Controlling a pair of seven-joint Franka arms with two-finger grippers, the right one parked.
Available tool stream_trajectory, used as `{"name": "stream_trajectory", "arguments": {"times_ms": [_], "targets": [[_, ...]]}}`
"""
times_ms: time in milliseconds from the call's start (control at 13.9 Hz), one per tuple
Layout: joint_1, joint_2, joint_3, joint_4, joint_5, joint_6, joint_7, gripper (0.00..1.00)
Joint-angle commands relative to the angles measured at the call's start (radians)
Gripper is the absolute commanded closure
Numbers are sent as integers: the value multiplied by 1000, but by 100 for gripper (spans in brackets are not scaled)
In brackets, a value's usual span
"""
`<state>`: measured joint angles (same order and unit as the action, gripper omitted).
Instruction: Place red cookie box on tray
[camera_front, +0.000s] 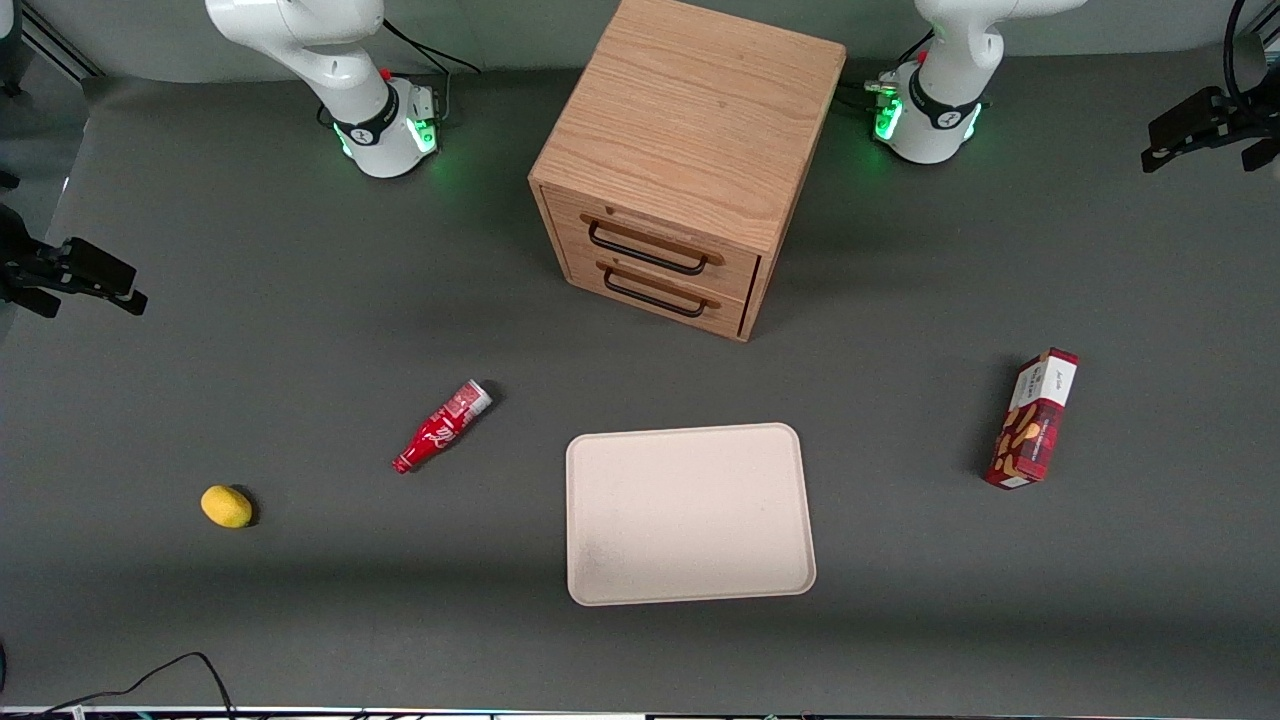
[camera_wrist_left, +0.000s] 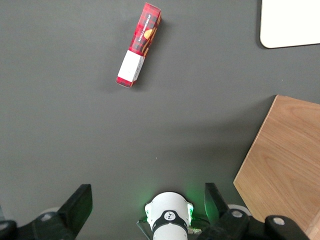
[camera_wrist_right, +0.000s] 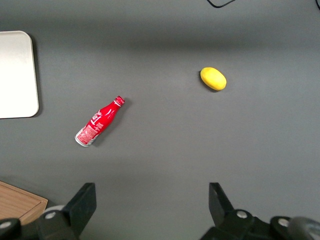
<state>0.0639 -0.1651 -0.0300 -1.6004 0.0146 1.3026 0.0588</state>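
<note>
The red cookie box (camera_front: 1033, 418) lies flat on the grey table toward the working arm's end, its white label end pointing away from the front camera. The wrist view shows the red cookie box (camera_wrist_left: 139, 45) far below. The cream tray (camera_front: 690, 515) sits bare near the table's middle, nearer the front camera than the cabinet; one corner of the tray (camera_wrist_left: 290, 22) shows from the wrist. My gripper (camera_wrist_left: 147, 204) hangs high above the table over its own arm's base, well away from the box. It is open, with nothing between its fingers (camera_wrist_left: 79, 205).
A wooden two-drawer cabinet (camera_front: 690, 150) stands between the arm bases, its drawers shut. A small red bottle (camera_front: 440, 427) and a yellow lemon (camera_front: 227, 506) lie toward the parked arm's end. The arms' black grippers hang at the table's ends.
</note>
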Motion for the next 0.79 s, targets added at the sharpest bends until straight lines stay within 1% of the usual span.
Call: {"name": "stream_trajectory", "arguments": {"times_ms": [0,216,360,576,720], "targets": [[13,48,11,89,33,-6,70,0],[13,131,93,80,33,49,310,0],[13,223,104,48,30,108,456,0],[11,343,101,-45,1,260,515,0],[13,371,102,-159,-54,413,555,0]]}}
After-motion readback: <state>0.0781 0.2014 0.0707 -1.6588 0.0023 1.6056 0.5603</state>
